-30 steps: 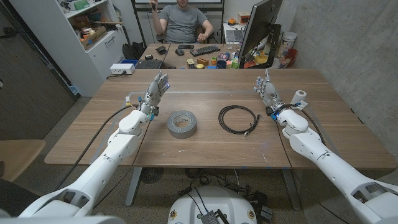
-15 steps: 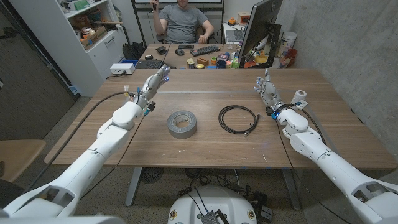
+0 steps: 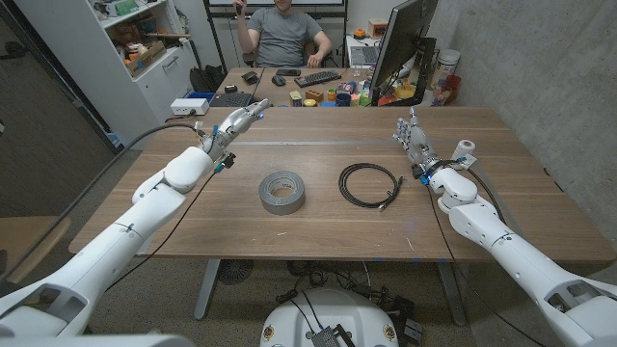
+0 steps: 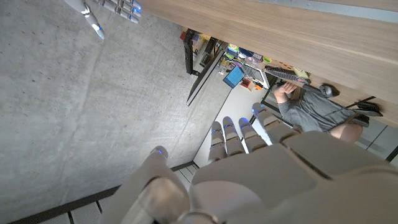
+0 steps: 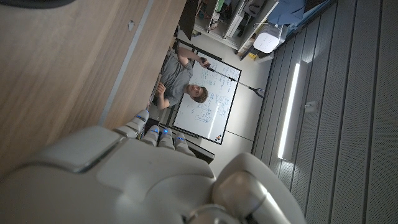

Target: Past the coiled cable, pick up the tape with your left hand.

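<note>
Nearest to us on the wooden table (image 3: pixel 318 226) lies the tape (image 3: pixel 282 191), a grey roll lying flat a little left of the table's middle, with nothing touching it. Just to its right, and apart from it, we see the coiled cable (image 3: pixel 369 183), a black loop lying flat with its plug end toward the near right. Farther back on the left, our left hand (image 3: pixel 234 125) is raised above the far left part of the table, well beyond the tape and to its left; its fingers (image 3: pixel 253 109) reach out straight toward the far side, close together, and hold nothing. In the left wrist view the same hand (image 4: pixel 261 168) shows its fingers side by side, extended and empty. On the right, our right hand (image 3: pixel 413 143) is held well above the table near its right side, to the right of the cable and apart from it, fingers level and pointing to the far side, slightly spread and empty; the right wrist view shows its back (image 5: pixel 143 174) with the fingertips lined up above the wood. A small white roll (image 3: pixel 466 148) sits just right of that hand. Beyond the table stand a second desk with a keyboard (image 3: pixel 317 79), a dark monitor (image 3: pixel 400 43) and a seated person (image 3: pixel 284 34) in a grey shirt.
</note>
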{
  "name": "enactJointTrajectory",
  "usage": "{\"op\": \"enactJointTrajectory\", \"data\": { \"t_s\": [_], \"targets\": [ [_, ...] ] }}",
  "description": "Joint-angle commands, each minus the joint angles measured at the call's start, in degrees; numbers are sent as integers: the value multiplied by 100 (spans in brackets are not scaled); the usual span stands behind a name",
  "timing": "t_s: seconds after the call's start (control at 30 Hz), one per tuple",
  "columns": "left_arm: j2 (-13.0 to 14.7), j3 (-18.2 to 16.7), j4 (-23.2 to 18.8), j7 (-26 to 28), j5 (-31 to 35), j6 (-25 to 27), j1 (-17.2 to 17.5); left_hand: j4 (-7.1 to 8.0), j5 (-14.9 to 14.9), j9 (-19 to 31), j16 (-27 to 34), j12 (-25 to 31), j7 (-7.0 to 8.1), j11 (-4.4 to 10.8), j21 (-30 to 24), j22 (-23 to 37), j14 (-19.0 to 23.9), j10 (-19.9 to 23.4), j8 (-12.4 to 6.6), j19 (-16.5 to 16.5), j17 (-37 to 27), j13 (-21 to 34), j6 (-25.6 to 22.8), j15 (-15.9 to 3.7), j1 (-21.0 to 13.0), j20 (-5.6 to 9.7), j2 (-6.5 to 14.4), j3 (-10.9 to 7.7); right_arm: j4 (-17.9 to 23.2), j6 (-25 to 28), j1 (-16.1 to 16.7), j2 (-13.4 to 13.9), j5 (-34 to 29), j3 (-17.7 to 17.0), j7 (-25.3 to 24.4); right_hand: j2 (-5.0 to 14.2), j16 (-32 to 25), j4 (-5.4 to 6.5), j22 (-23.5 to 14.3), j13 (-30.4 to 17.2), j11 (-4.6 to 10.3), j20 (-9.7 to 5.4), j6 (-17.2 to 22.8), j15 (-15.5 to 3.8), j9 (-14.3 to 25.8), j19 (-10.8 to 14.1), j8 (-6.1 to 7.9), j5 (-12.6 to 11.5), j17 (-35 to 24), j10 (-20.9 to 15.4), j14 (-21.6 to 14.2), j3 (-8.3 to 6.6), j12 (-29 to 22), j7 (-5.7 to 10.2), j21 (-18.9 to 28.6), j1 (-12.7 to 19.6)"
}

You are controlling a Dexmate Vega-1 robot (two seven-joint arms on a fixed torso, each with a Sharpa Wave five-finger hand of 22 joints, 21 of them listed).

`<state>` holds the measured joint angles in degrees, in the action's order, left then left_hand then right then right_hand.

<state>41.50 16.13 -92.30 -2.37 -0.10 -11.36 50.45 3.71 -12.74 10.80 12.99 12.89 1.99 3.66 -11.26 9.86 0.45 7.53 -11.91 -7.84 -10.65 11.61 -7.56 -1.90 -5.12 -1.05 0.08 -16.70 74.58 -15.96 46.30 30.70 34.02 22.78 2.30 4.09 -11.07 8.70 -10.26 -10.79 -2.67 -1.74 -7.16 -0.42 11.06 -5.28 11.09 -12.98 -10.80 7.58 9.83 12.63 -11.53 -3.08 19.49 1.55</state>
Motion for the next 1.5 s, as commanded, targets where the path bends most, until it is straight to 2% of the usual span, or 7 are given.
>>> {"op": "enactJointTrajectory", "data": {
  "t_s": [0.03,0.17,0.27,0.57,1.07,1.17,1.5],
  "targets": [
    [442,41,-473,90,902,-1,235,-116,-70,13,33,65,7,26,-52,15,95,134,-57,-112,7,10,-101,-142,-167,0,-21,-26,-70,-35,-70,-57,-77,29,-84,149,-46,19,-23,-8,21,24,-12,18,15,5,43,-37,-23,-33,101,37,-18,4,-16,15],
    [558,77,-628,181,1257,46,360,-274,-92,16,81,80,93,34,-99,15,284,265,-64,-349,7,18,-189,-152,-346,9,-102,-45,-48,-62,-86,-42,-135,40,-104,151,-46,18,-23,-8,26,25,-12,16,15,7,43,-38,-23,-38,100,38,-20,7,-24,16],
    [666,139,-741,232,1573,20,429,-386,-111,27,193,93,112,23,-312,43,704,461,-35,-1190,-28,44,-272,-147,-371,-124,-295,59,-55,-77,-119,-46,-167,44,-121,151,-46,18,-23,-7,32,26,-9,12,15,8,44,-38,-23,-41,98,39,-20,11,-27,17],
    [747,470,-778,120,2102,-89,466,-422,-141,30,238,192,110,89,-283,51,968,801,-81,-1304,-36,55,-502,-255,-363,108,-359,112,-69,-115,-169,-59,-238,56,-165,156,-47,18,-24,-7,41,32,-5,8,15,8,44,-39,-22,-50,92,41,-21,24,-45,20],
    [1006,755,-958,164,2882,-145,681,-1040,-251,33,256,262,349,347,-209,70,1396,1181,-182,-1419,-41,80,-844,-472,-1291,164,-542,-56,-194,-191,-198,-79,-355,107,-193,166,-35,15,-25,-7,48,57,-4,-5,15,-12,42,-40,-20,-29,118,42,-11,42,-80,28],
    [1106,632,-1106,344,2935,-157,887,-1292,-314,45,259,343,491,514,-189,69,1597,1465,-326,-1530,-66,125,-1275,-599,-1910,117,-438,-260,-210,-216,-222,-43,-497,127,-290,167,-36,14,-26,-7,48,57,-7,-9,15,-10,41,-40,-20,-28,117,42,-10,38,-86,30],
    [1543,232,-1709,407,3140,6,1447,-1271,-295,65,303,405,584,664,-162,73,1824,1687,-480,-1590,-122,169,-1739,-663,-2023,130,-578,-216,-365,-187,-330,-59,-621,195,-313,171,-34,13,-26,-7,48,59,-12,-8,15,-8,38,-40,-20,-25,120,43,-8,42,-101,34]
  ]
}}
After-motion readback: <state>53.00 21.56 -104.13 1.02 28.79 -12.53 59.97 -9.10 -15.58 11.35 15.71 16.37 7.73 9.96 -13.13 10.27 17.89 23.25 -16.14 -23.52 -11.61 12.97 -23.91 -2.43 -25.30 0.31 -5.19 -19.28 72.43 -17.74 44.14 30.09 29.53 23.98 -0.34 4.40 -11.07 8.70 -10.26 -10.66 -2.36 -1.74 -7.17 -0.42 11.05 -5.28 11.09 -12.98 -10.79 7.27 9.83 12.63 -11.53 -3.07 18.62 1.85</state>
